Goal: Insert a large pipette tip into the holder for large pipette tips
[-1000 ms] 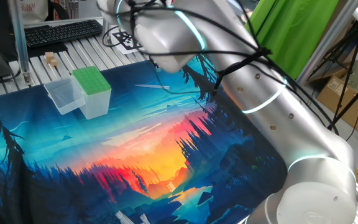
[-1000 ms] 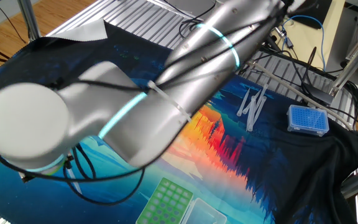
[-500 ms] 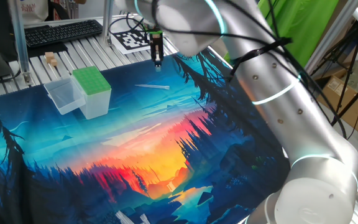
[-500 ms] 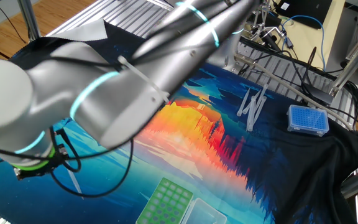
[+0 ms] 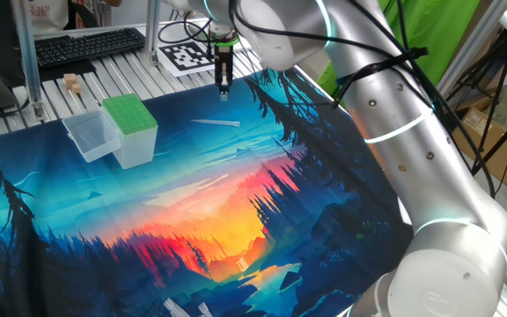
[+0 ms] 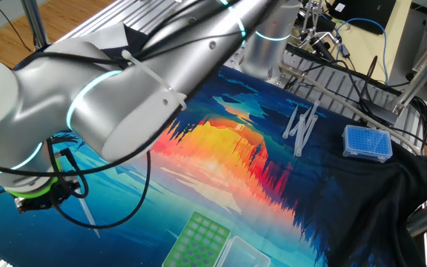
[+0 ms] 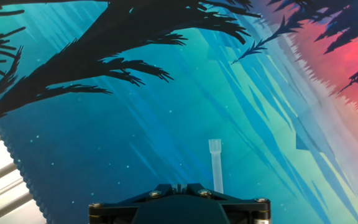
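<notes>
The gripper (image 5: 224, 91) hangs above the far edge of the printed mat (image 5: 236, 202), fingers pointing straight down, which suits a top-down pick of a thing lying flat. The large pipette tip (image 5: 216, 123) lies on its side on the mat, just in front of and below the fingers, apart from them; the hand view shows its wide collar end (image 7: 215, 165) running out from under the gripper body, so the tool looks roughly lined up over it but not yet lowered. The fingers are closed: in the fixed view they read as one narrow dark pair, and the hand view shows only the housing. Nothing appears to be between them. The holder for large pipette tips (image 5: 131, 116), green top upward, stands to the side of the tip, well apart from it, touching a clear tub (image 5: 91, 135); its upright holes mean the tip will have to be turned point-down before insertion. More tips (image 6: 300, 126) and a blue rack (image 6: 368, 142) lie at the mat's opposite end, untouched.
</notes>
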Tool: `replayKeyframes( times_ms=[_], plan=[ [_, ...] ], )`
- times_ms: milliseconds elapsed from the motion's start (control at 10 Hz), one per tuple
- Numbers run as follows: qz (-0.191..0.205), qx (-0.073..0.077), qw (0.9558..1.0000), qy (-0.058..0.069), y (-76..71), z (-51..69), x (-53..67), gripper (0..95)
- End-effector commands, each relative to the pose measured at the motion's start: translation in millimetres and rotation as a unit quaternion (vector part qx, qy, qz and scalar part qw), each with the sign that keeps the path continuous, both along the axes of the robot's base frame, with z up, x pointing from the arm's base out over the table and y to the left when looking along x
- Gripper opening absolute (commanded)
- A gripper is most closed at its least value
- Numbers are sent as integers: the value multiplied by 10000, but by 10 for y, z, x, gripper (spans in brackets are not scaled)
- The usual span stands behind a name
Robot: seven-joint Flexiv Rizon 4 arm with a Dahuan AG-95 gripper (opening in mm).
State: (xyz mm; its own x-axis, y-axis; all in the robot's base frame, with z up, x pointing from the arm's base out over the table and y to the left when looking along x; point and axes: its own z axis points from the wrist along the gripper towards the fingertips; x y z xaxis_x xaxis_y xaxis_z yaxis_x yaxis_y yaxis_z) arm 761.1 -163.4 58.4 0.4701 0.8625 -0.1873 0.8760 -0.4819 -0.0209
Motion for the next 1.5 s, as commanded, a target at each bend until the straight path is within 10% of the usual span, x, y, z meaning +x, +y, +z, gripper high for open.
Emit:
replayKeyframes(
  times_ms=[100,600,1500],
  plan=[
    [-6,-3,10000,-16,-3,1,-9,0],
    [-69,156,9998,-67,-3,1,-9,0],
    [-302,941,9948,-242,-3,1,-9,0]
  ],
)
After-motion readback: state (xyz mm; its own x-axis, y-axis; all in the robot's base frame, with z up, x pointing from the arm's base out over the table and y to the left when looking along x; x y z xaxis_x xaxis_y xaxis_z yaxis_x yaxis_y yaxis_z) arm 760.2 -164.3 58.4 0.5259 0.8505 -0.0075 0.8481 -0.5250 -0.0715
